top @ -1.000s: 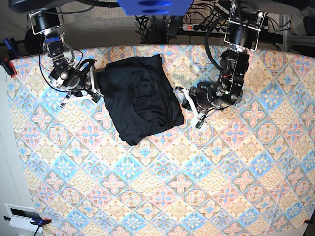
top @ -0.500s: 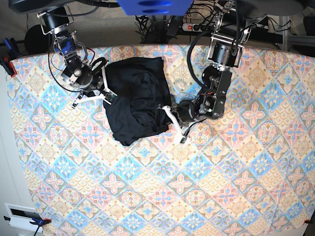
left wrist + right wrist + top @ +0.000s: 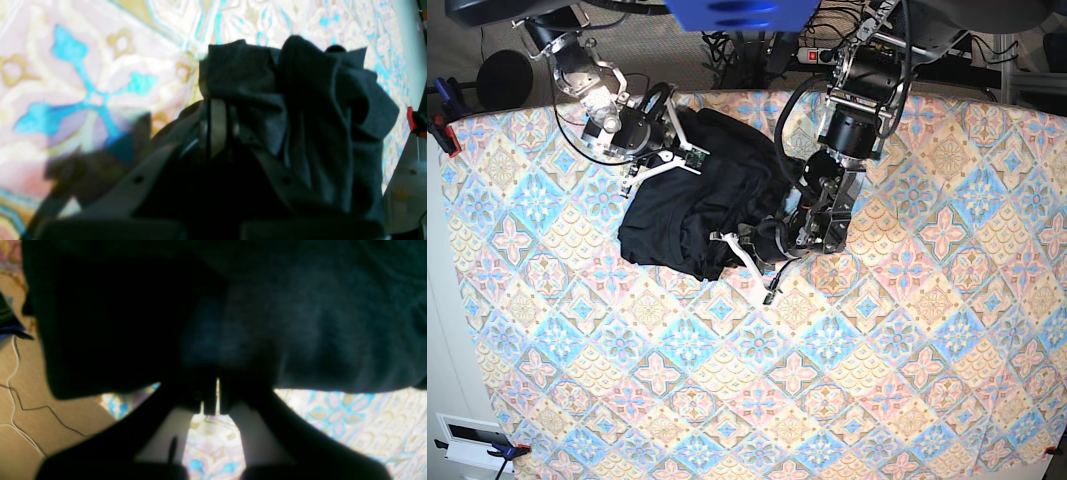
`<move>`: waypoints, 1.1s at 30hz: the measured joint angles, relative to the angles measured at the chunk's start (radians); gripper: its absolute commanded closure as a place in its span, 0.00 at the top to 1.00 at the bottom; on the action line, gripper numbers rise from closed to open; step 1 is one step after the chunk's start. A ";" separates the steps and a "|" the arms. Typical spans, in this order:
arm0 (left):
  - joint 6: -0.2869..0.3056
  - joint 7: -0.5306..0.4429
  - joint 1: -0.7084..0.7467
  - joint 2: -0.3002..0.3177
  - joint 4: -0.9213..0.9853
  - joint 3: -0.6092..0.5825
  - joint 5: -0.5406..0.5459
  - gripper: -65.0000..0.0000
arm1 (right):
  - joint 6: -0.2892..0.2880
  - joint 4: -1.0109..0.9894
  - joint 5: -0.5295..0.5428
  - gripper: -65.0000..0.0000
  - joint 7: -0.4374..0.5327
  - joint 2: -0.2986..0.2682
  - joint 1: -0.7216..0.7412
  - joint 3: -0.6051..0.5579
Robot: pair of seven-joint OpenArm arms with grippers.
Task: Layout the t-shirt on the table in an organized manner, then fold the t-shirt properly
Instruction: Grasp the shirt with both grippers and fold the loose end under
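No legible text, labels, brands or numbers in any view — the t-shirt [image 3: 697, 195] is plain black, unprinted. The table [image 3: 847, 380] carries only diamond tiles and floral medallions — pattern, no lettering.

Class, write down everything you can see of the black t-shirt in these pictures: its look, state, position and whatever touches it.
The t-shirt is plain black, soft, matte fabric with no print showing. It is not laid out flat: it lies bunched and creased near the far edge of the table, on the pastel diamond-patterned cover. Both pincers are shut on it: the right pincer grips its upper edge, the left pincer its lower right edge. In the left wrist view a crumpled fold bulges above the closed fingers.
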State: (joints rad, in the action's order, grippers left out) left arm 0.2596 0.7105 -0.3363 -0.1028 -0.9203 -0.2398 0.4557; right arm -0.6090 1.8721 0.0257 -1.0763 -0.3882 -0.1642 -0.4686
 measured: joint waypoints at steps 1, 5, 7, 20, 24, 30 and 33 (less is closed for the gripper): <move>-0.001 -0.015 -0.007 -0.001 0.012 -0.018 0.002 0.00 | 0.001 0.001 -0.001 0.00 -0.003 0.000 0.002 -0.006; -0.008 -0.075 -0.048 -0.028 0.082 -0.075 -0.010 0.00 | 0.003 0.004 0.000 0.00 -0.007 0.008 0.006 -0.030; -0.007 -0.099 -0.063 -0.046 0.120 -0.083 -0.010 0.00 | 0.002 0.003 -0.002 0.00 -0.014 0.036 0.007 -0.036; 0.011 -0.141 -0.121 -0.053 0.227 -0.087 0.000 0.00 | -0.013 -0.007 0.027 0.00 -0.010 0.140 0.002 -0.047; 0.010 -0.142 -0.121 -0.053 0.227 -0.087 0.001 0.00 | -0.017 -0.011 0.040 0.00 0.003 0.169 0.017 -0.051; 0.011 -0.161 -0.121 -0.053 0.226 -0.084 0.001 0.00 | -0.019 -0.015 0.042 0.00 0.003 0.205 0.015 -0.046; 0.011 -0.199 -0.114 -0.053 0.225 -0.084 0.002 0.00 | -0.019 -0.015 0.042 0.00 0.003 0.205 0.015 -0.042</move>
State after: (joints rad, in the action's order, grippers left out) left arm 0.2707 0.5117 -0.4507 -0.1558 -0.6952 -0.3237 0.4572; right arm -0.6281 1.8568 0.0681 -1.0737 -0.1829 -0.1490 -0.5102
